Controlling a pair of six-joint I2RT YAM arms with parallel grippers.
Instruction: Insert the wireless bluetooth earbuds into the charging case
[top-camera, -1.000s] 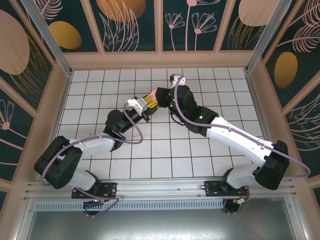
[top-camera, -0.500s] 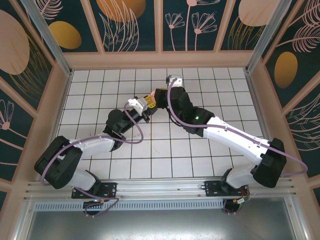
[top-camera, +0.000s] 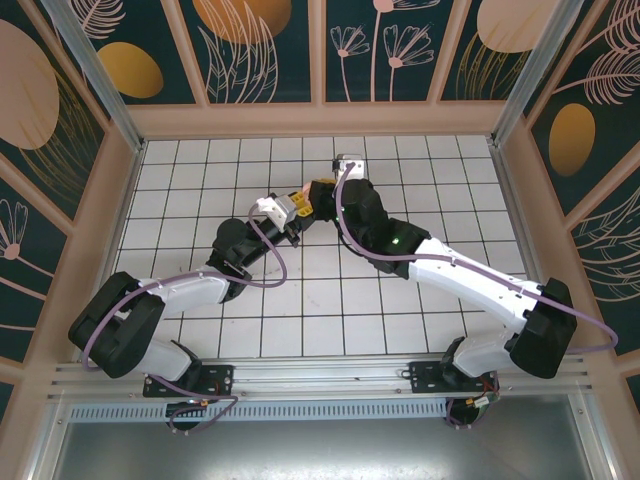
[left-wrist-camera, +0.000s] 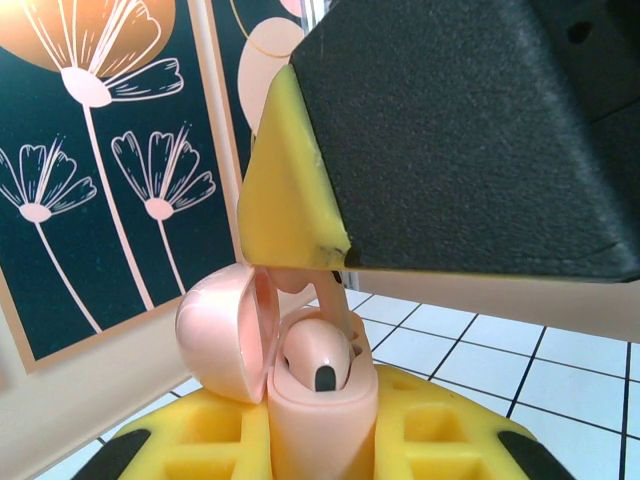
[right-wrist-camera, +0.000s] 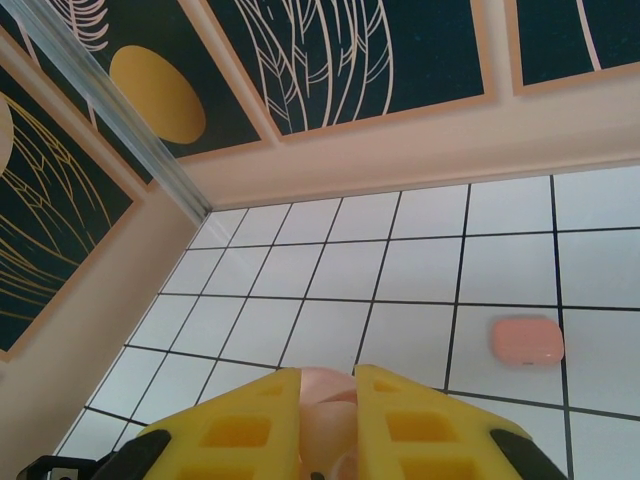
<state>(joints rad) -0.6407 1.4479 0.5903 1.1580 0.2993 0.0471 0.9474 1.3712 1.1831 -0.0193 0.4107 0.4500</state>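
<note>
Aloft, the left gripper (left-wrist-camera: 320, 445) pinches the pale pink plastic charging case (left-wrist-camera: 318, 412), lid open, one pale pink earbud (left-wrist-camera: 316, 355) seated inside. Directly above, the right gripper (right-wrist-camera: 328, 410) squeezes a second pale pink earbud (right-wrist-camera: 325, 385), stem reaching the case's mouth; a coral-salmon closed case (right-wrist-camera: 527, 342) lies well apart on the white tiles (right-wrist-camera: 420, 270).

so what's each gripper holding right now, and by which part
Left gripper clamps the open pale pink charging case by its lower body. Right gripper pinches a pale pink earbud over it; which part cannot be told.
</note>
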